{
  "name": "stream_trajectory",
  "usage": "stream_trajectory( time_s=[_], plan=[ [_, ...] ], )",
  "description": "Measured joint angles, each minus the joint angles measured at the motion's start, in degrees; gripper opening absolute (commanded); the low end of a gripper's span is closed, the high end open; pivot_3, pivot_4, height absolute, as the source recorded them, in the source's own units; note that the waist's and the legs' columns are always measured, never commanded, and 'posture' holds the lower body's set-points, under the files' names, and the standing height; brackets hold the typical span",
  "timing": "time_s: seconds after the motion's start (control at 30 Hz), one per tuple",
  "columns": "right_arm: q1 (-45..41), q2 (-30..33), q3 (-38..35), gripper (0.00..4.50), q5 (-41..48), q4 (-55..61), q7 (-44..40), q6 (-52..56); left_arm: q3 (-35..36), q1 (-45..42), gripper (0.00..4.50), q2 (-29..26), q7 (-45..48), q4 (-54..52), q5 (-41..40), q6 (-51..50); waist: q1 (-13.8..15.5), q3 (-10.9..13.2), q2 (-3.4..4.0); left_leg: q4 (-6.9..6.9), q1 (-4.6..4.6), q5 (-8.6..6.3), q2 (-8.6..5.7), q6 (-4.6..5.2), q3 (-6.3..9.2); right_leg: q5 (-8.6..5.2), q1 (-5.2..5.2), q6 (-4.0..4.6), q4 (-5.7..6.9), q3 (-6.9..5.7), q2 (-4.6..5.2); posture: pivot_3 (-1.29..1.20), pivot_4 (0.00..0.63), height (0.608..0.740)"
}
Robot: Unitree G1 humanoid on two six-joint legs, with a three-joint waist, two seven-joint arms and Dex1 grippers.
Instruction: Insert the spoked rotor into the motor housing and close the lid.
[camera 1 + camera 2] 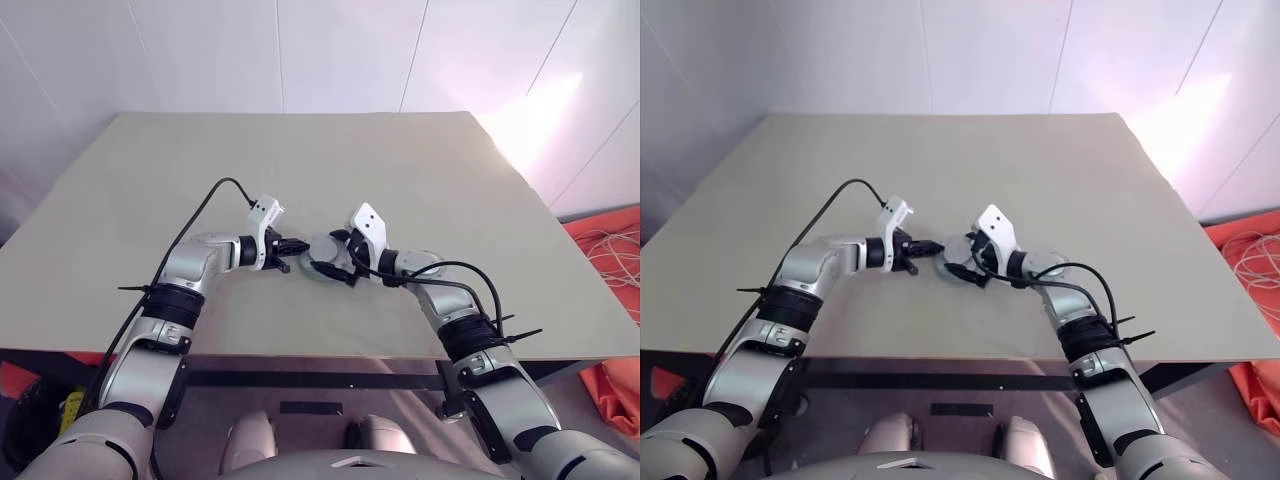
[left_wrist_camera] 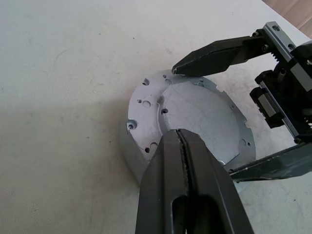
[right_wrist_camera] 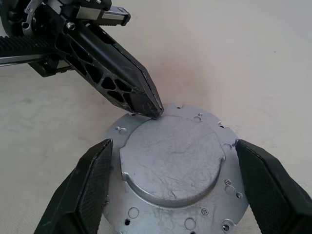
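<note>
Near the front middle of a beige table (image 1: 420, 170) sits a round silver-grey motor housing (image 2: 134, 153) with its lid (image 3: 173, 161) on top, plain face up. Left gripper (image 3: 153, 109) has its fingers pressed together, tips touching the lid's rim. Right gripper (image 3: 170, 190) stands spread wide, one finger (image 3: 85, 192) on each side of the housing, just beside its edge.
</note>
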State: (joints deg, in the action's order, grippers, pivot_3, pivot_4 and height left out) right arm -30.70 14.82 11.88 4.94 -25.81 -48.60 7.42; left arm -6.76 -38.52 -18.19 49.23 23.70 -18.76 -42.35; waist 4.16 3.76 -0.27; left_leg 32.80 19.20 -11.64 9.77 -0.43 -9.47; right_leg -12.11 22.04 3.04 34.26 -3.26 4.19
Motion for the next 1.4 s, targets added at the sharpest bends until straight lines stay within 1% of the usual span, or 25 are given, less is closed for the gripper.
stream_trajectory(
  time_s=[0.27,0.37,0.4,0.5,0.6,0.7,0.8,0.87,0.97,1.03,1.13,1.27,1.4],
  plan=[
    [0.15,-0.41,-1.61,4.47,1.86,1.37,0.22,3.13,0.23,0.00,0.00,-0.02,0.59,0.00,-0.05,0.03,0.00,0.00,0.00,-0.11,0.10,-0.01,0.00,0.02,0.00,0.01,0.01,0.01,-0.26,-0.04,0.00,0.00,0.000,0.740],
    [0.01,-2.07,-6.05,4.47,7.03,1.61,0.70,7.85,0.36,0.07,0.00,-0.17,0.60,0.02,0.00,-0.08,0.02,0.02,0.03,-0.13,0.27,-0.02,0.00,0.04,0.00,0.08,0.14,0.12,-0.31,-0.06,0.00,0.00,0.000,0.740],
    [-0.37,-2.18,-7.75,4.47,8.94,1.80,0.83,9.51,0.34,0.39,0.00,-0.24,0.66,0.08,0.04,-0.26,0.04,0.03,0.04,-0.12,0.42,-0.03,0.00,0.06,-0.01,0.24,0.25,0.38,-0.32,-0.07,0.00,0.00,0.000,0.740],
    [-2.15,-1.69,-11.78,4.47,13.04,2.92,0.70,13.07,0.34,0.42,0.00,-0.25,1.08,-0.12,-0.06,-0.16,0.20,0.03,0.04,-0.09,0.65,-0.06,0.01,0.12,-0.01,0.28,0.42,0.45,-0.35,-0.13,0.00,0.00,0.000,0.740],
    [-3.57,-1.26,-13.85,4.47,15.46,4.95,0.65,14.90,0.34,0.39,0.00,-0.27,1.28,-0.22,-0.05,-0.13,0.22,0.03,0.04,-0.10,0.71,-0.06,0.05,0.12,-0.01,0.28,0.45,0.45,-0.40,-0.22,0.00,0.00,0.000,0.740],
    [-3.82,-1.43,-14.38,4.47,16.93,5.94,1.57,17.41,0.31,0.37,0.00,-0.27,1.36,-0.21,-0.03,-0.01,0.26,0.03,0.04,-0.09,0.75,-0.06,0.06,0.11,-0.01,0.28,0.44,0.45,-0.45,-0.25,0.00,0.00,0.000,0.740],
    [-3.85,-1.56,-15.77,4.47,18.72,6.48,3.68,21.41,0.25,0.36,0.00,-0.27,1.52,-0.20,-0.01,0.02,0.31,0.03,0.04,-0.08,0.74,-0.06,0.06,0.11,-0.01,0.28,0.43,0.45,-0.44,-0.25,0.00,0.00,0.000,0.740],
    [-4.45,-1.49,-17.76,4.47,20.90,6.49,6.13,26.85,0.23,0.36,0.00,-0.26,1.58,-0.20,0.02,0.05,0.36,0.03,0.05,-0.08,0.73,-0.05,0.06,0.08,-0.01,0.28,0.42,0.45,-0.44,-0.25,0.00,0.00,0.000,0.740],
    [-6.14,0.66,-20.31,4.47,23.46,6.53,9.64,36.16,0.09,0.36,0.00,-0.26,1.83,-0.20,0.03,0.09,0.59,0.03,0.05,-0.08,0.73,-0.02,0.05,0.03,-0.01,0.28,0.41,0.45,-0.44,-0.25,0.00,0.00,0.000,0.740],
    [-6.69,4.44,-20.87,4.47,25.35,7.22,10.11,44.37,-0.04,0.35,0.00,-0.23,1.99,-0.20,0.02,0.10,1.04,0.03,0.05,-0.08,0.73,-0.01,0.04,0.01,-0.01,0.28,0.40,0.45,-0.46,-0.25,0.00,0.00,0.000,0.740],
    [-6.69,8.98,-21.21,4.47,27.03,8.60,9.96,53.43,-0.05,0.35,0.00,-0.26,2.18,-0.19,0.04,0.13,1.49,0.03,0.05,-0.09,0.74,0.00,0.05,0.00,-0.01,0.27,0.41,0.44,-0.47,-0.26,0.00,0.00,0.000,0.740],
    [-6.43,11.61,-21.04,4.47,28.04,8.85,9.38,59.80,-0.19,0.35,0.00,-0.26,2.43,-0.12,0.28,0.52,1.50,0.03,0.06,-0.08,0.73,0.02,0.06,-0.04,-0.02,0.28,0.39,0.44,-0.45,-0.28,0.00,0.00,0.000,0.740],
    [-4.77,11.96,-20.67,4.47,28.70,9.48,9.00,63.41,-0.27,0.35,0.00,-0.26,2.65,-0.06,0.38,0.64,1.63,0.03,0.06,-0.06,0.73,0.04,0.07,-0.08,-0.01,0.28,0.38,0.44,-0.45,-0.30,0.00,0.00,0.000,0.740]
  ],
)
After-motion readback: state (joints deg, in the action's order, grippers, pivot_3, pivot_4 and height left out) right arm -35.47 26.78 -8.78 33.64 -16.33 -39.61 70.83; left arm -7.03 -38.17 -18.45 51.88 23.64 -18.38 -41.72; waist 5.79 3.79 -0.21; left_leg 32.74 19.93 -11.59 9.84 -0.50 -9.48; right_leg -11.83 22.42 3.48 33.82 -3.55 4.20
